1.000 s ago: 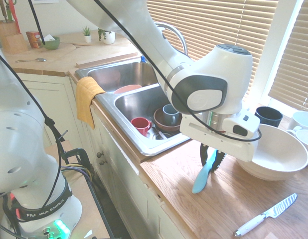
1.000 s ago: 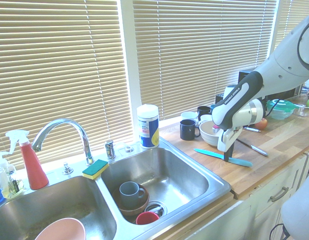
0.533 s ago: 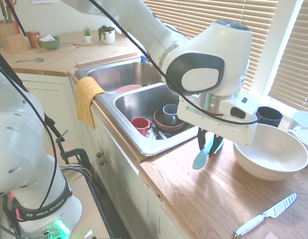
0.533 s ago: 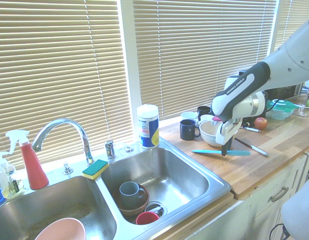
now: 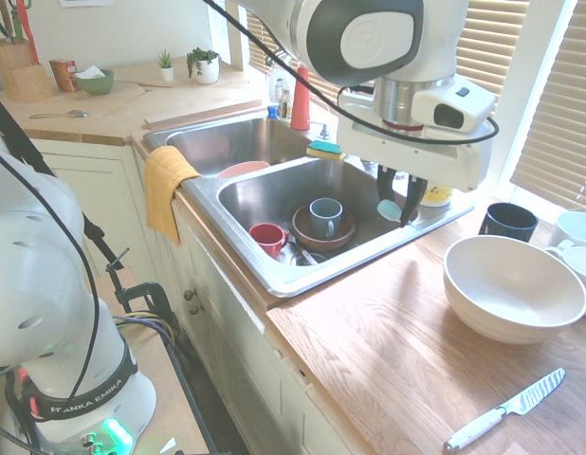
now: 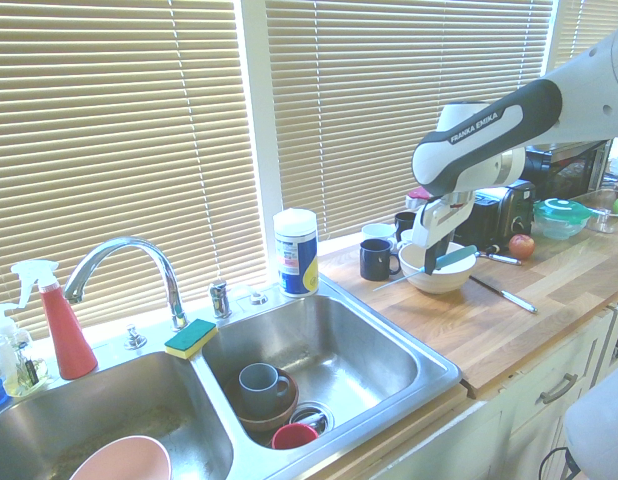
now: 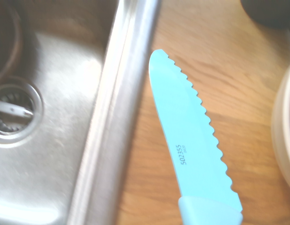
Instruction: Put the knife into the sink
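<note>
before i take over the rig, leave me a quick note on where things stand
Gripper: shut on the teal knife, holding it up off the counter.
Sink: the near basin holds a red mug and a blue-grey mug in a brown bowl.
Done: knife picked up.
Left: carry it over the basin, lower it, release.

Knife (image 7: 187, 126): coated blade in a separate plastic handle, smooth matt faces. Sink (image 5: 293, 275): brushed metal with soft sheen on the basin walls, faucet (image 6: 124, 245) in polished, mirror-bright chrome; countertop (image 5: 378, 332) of smooth grained wood with a satin finish. Towel (image 5: 168, 190) is soft matt cloth, and the large bowl (image 5: 511, 284) shows a smooth, low-gloss surface.
</note>
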Motion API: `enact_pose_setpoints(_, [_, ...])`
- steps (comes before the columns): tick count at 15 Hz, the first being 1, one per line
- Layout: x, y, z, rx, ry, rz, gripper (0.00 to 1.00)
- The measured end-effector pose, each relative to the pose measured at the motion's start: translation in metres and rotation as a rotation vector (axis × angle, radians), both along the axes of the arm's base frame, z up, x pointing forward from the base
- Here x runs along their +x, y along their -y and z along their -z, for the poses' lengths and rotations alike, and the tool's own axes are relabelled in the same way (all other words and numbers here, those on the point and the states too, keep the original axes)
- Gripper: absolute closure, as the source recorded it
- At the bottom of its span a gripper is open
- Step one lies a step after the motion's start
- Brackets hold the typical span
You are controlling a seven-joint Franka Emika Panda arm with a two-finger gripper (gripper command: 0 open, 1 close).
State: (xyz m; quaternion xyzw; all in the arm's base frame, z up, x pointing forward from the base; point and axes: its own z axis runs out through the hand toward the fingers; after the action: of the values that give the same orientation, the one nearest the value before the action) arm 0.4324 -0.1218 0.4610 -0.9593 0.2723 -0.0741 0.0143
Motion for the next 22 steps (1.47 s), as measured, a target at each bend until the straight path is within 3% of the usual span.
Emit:
enact_pose_setpoints(4, [0.016,-0.066,-0.011,0.004,0.047,0.200,1.00])
enact_pose_setpoints(8, [0.025,-0.149,0.019,-0.001,0.075,0.356,1.00])
enact_pose_setpoints(15, [0.036,-0.249,0.105,-0.016,0.065,0.431,1.00])
enact_pose_setpoints(22, [0.061,-0.262,0.187,0.021,0.036,0.441,1.00])
